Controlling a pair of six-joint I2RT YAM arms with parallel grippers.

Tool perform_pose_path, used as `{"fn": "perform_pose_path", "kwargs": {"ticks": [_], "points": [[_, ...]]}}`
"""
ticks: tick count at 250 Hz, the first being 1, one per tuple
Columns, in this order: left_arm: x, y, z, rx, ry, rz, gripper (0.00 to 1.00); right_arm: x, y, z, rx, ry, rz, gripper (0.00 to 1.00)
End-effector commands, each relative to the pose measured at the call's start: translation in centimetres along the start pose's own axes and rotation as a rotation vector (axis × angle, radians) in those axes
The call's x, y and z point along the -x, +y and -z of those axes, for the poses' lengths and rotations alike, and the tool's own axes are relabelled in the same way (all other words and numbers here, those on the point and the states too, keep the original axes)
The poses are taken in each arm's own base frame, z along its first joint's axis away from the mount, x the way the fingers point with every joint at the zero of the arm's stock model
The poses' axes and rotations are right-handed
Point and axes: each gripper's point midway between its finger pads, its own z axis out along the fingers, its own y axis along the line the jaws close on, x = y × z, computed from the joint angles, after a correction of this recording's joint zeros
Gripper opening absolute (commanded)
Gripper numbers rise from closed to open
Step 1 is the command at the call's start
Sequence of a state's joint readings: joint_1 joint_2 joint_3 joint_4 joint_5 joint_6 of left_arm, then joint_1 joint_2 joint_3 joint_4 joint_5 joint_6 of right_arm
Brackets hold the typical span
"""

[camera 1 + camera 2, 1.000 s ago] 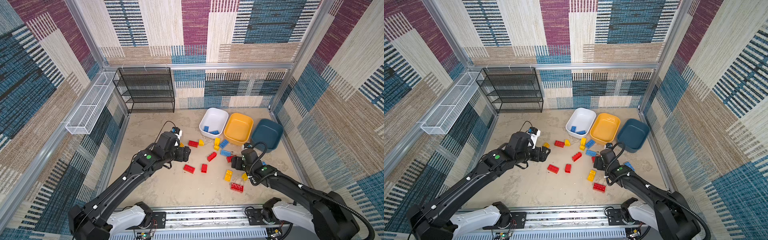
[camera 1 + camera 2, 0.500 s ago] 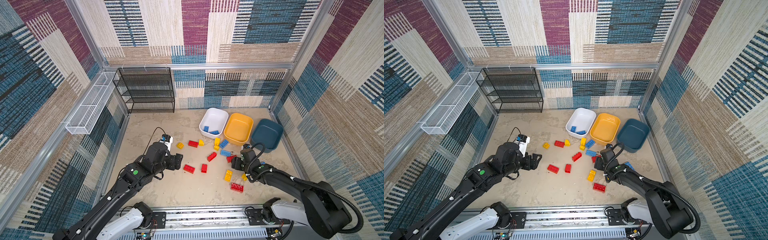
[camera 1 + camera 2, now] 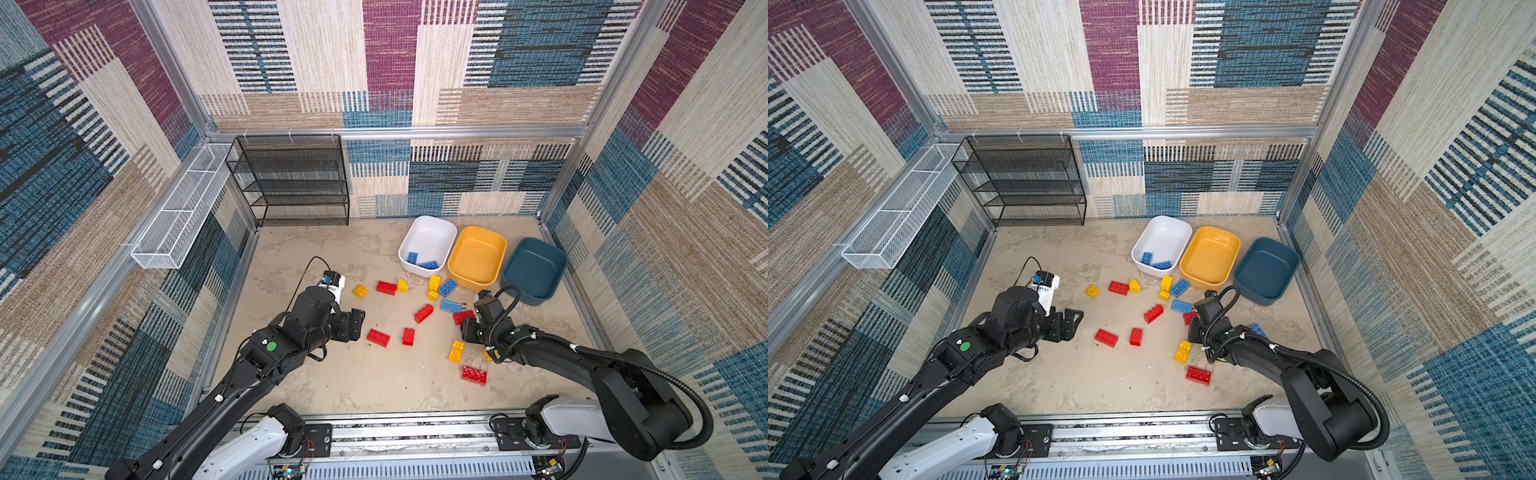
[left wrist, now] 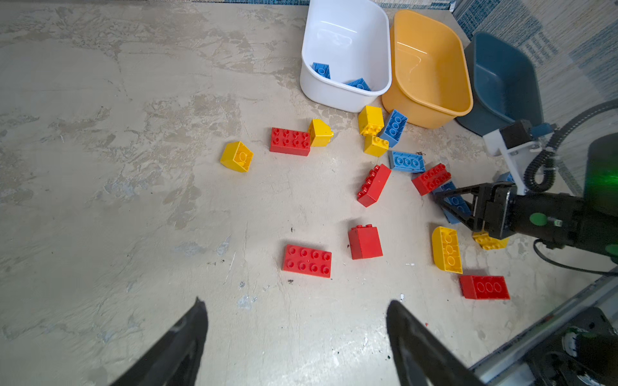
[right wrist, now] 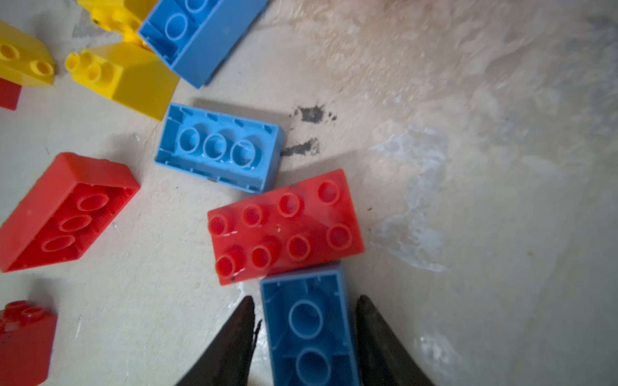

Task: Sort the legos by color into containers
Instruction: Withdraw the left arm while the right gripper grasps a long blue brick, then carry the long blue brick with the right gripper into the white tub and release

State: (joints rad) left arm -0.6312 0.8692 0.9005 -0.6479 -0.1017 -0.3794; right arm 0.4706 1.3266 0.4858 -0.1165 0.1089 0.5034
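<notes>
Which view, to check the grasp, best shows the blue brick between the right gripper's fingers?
Right wrist view: the blue brick looms large, hollow side up, inside the right gripper. Left wrist view shows it partly behind that gripper. In both top views the gripper hides it.

White tub [image 3: 432,235], orange tub [image 3: 478,257] — teal tub [image 3: 534,270]
</notes>
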Motion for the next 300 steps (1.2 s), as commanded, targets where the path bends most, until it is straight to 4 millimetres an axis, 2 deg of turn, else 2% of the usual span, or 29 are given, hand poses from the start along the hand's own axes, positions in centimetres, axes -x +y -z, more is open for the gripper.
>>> {"fn": "perform_pose_path", "kwargs": {"ticks": [1,45,99,156,195,213,238,259,300], "points": [[0.2,0.0,0.0,-0.002,-0.01,0.012,0.85,-0.1,0.2,-0.4,-0.033,0.008,0.02,0.49],[0.0,0.0,0.2,-0.006,-0.016,0.016,0.85,0.0,0.7,-0.2,-0.054,-0.008,0.049,0.33],[0.2,-0.1,0.5,-0.014,-0.031,0.02,0.85,1.2,2.1,1.5,-0.007,-0.04,0.063,0.33],[0.0,-0.6,0.8,-0.051,-0.03,0.043,0.84,5.1,6.1,5.1,0.135,-0.094,0.083,0.32],[-2.6,-0.8,0.5,-0.102,0.02,0.106,0.84,9.7,10.1,6.3,0.213,-0.14,0.123,0.32],[-3.8,-0.4,0.6,-0.101,0.031,0.134,0.84,12.2,11.9,6.1,0.227,-0.158,0.145,0.32],[-4.8,0.0,0.6,-0.106,0.025,0.159,0.84,15.7,13.6,4.6,0.222,-0.184,0.16,0.32],[-5.4,0.2,0.4,-0.106,0.026,0.177,0.83,18.5,14.6,2.5,0.236,-0.19,0.142,0.32],[-5.5,0.2,0.4,-0.105,0.03,0.176,0.83,24.0,15.2,-2.0,0.205,-0.21,0.119,0.32]]}}
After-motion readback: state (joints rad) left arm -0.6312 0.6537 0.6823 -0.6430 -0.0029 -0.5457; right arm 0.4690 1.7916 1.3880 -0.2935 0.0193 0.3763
